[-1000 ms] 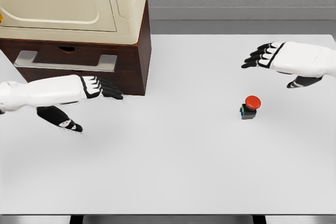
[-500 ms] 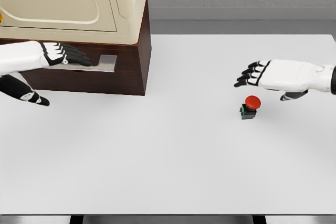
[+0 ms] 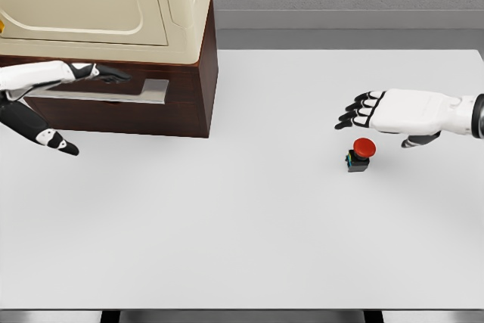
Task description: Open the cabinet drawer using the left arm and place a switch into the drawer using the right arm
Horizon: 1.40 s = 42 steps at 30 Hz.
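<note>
Left hand at the drawer handle, right hand poised over the switch.

Your left hand sits at the far left, its fingers laid along the top of the silver handle, which runs left to right across the closed drawer; the thumb hangs apart below, so you have no clamp yet. Your right hand hovers with fingers extended and slightly spread, holding nothing. The red-capped switch stands upright on the white table, just near of that palm and well apart from the cabinet.
</note>
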Each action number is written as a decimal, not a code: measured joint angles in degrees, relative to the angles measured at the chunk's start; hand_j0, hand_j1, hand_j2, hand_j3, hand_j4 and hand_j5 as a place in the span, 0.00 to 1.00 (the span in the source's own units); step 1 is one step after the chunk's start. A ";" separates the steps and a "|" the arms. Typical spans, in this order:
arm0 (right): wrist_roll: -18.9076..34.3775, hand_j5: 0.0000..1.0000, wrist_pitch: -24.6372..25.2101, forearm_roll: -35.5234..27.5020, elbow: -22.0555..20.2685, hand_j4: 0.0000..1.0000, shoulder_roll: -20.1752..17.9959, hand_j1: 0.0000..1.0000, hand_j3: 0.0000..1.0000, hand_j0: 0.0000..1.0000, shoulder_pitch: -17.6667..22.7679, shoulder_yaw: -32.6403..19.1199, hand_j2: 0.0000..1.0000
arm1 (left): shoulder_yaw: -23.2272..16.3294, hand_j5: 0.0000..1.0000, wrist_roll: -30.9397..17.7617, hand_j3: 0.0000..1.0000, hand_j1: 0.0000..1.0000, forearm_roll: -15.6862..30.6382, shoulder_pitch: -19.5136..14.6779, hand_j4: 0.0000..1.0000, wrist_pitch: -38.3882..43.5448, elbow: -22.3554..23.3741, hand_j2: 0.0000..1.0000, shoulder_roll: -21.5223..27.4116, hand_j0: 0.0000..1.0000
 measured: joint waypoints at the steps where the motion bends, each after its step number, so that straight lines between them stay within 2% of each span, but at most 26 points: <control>1: 0.00 1.00 0.00 -0.01 0.03 1.00 -0.01 1.00 1.00 1.00 0.00 -0.02 1.00 | -0.02 0.98 0.01 0.98 0.98 -0.19 0.00 0.98 1.67 -0.01 0.98 -0.09 0.98; 8: 0.00 1.00 -0.01 -0.06 0.24 1.00 -0.30 1.00 1.00 1.00 -0.18 -0.52 1.00 | -0.04 1.00 0.10 1.00 1.00 -0.96 -0.61 1.00 8.19 0.06 1.00 -0.28 1.00; 15: 0.00 1.00 0.00 -0.09 0.18 1.00 -0.24 1.00 1.00 1.00 -0.79 -0.54 1.00 | -0.04 1.00 2.09 1.00 1.00 -5.97 -1.05 1.00 11.98 1.21 1.00 -1.99 1.00; 24: 0.00 1.00 -0.01 -0.09 -0.62 1.00 -0.25 1.00 1.00 1.00 -0.70 0.07 1.00 | -0.56 1.00 2.52 1.00 1.00 -8.66 -0.53 1.00 12.92 2.99 1.00 -3.88 1.00; 31: 0.00 1.00 -0.01 1.41 -0.42 1.00 -0.32 1.00 1.00 1.00 -0.53 3.23 1.00 | -2.41 1.00 3.19 1.00 1.00 -10.18 -0.44 1.00 13.02 3.19 1.00 -3.81 1.00; 39: 0.00 1.00 0.00 2.81 -0.21 1.00 -0.10 1.00 1.00 1.00 -0.62 5.35 1.00 | -2.77 1.00 3.51 1.00 1.00 -10.70 -0.35 1.00 13.05 4.78 1.00 -3.70 1.00; 41: 0.00 1.00 0.00 2.89 -0.12 1.00 -0.06 1.00 1.00 1.00 -0.70 5.75 1.00 | -2.69 0.98 3.55 0.98 0.98 -10.45 -0.27 0.98 13.06 4.89 0.98 -3.75 0.98; 42: 0.00 1.00 0.00 2.93 -0.06 1.00 -0.04 1.00 1.00 1.00 -0.79 5.87 1.00 | -2.70 0.94 3.56 0.94 0.94 -10.39 -0.27 0.94 13.07 4.93 0.94 -3.77 0.94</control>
